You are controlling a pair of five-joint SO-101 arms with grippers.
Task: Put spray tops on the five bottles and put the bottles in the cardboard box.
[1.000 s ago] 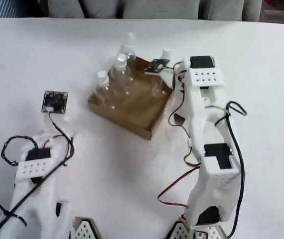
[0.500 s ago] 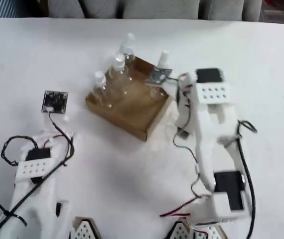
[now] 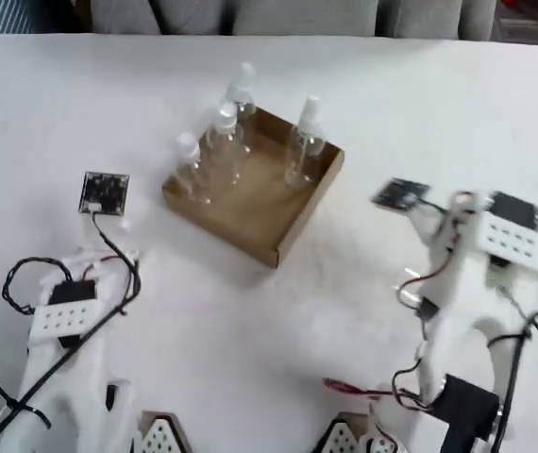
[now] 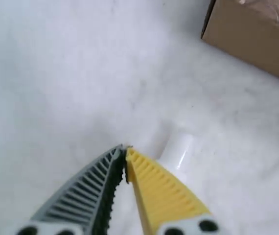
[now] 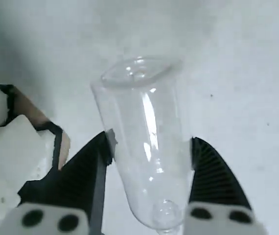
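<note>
Four bottles (image 3: 224, 142) with spray tops on stand inside the cardboard box (image 3: 217, 219) at the middle of the counter (image 3: 250, 330), three grouped along one side of the box and one alone in the opposite corner. The fifth bottle (image 5: 144, 122), clear and seen lengthwise from the right wrist, sits in the right gripper (image 5: 151, 142) with one of the black fingers (image 5: 88, 169) closed against each of its walls. White counter lies behind it, so it is outside the box. Its neck is cut off at the edge of the view, so whether it carries a top cannot be told. From above, the right arm (image 3: 481, 245) is well to the right of the box, and the left arm (image 3: 61, 321) is low to the box's left. The left gripper (image 4: 125, 149) has its grey and yellow fingers together at the tips and holds nothing. A white spray top (image 4: 178, 149) lies on the counter just beside them, with a corner of the box farther off.

The step in hand appears to be the last bottle, with four of the five already boxed. The next move likely calls for the left fingers to part and take the loose top. The right arm would need to hold the bottle steady with its neck exposed so the top can be seated. The bottle can then go into the free space in the box.
</note>
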